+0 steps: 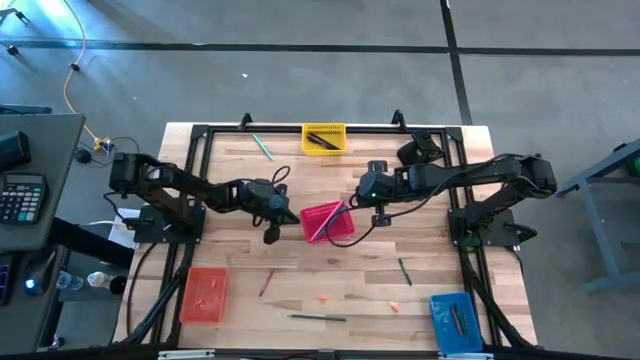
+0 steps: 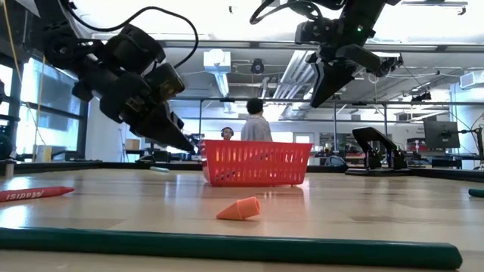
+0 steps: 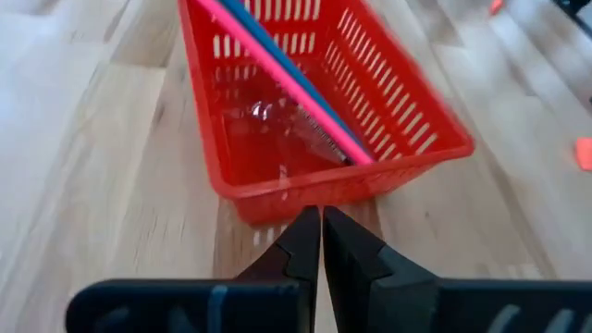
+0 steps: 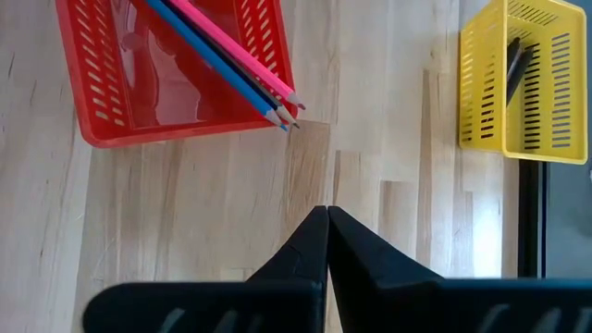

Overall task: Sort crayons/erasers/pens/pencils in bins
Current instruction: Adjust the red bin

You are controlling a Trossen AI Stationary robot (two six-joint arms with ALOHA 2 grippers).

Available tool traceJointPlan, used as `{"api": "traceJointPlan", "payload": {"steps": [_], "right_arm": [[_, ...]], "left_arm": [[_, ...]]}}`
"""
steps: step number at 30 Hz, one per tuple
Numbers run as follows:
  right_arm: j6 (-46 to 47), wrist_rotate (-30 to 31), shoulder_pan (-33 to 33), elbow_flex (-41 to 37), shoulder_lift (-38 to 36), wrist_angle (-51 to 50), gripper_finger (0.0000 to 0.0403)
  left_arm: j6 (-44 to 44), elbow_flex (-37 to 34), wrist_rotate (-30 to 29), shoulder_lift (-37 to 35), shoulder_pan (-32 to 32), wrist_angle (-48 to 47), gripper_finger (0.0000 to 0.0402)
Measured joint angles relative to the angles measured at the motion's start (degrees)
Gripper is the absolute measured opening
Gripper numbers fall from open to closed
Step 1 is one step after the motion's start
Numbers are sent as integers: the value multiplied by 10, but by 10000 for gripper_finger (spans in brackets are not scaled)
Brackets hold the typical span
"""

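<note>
left gripper (image 1: 293, 215) closed, empty, left of red bin (image 1: 326, 222) | right gripper (image 1: 352, 197) closed, empty, right of bin | pencils (image 4: 229, 57) in bin

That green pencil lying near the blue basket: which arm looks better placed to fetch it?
Probably the right. The green pencil lies on the right gripper's side of the table, near the blue basket. The left gripper hangs across the red basket, farther away.

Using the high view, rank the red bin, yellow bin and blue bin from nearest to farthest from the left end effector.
From the left end effector:
1. Red bin, just beside it at table centre.
2. Yellow bin, at the far edge.
3. Blue bin, in the near right corner.
</note>
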Motion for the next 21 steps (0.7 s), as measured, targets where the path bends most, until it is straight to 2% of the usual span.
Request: {"api": "traceJointPlan", "payload": {"steps": [4,8,15,21], "right_arm": [[-1,0,0,0,0,0,0],[0,0,0,0,0,0,0],[4,0,0,0,0,0,0],[66,0,0,0,0,0,0]], "left_arm": [[-14,0,-13,16,0,16,7],[-29,0,-21,30,0,71,7],[-34,0,-90,35,13,91,7],[-28,0,-103,35,33,100,7]]}}
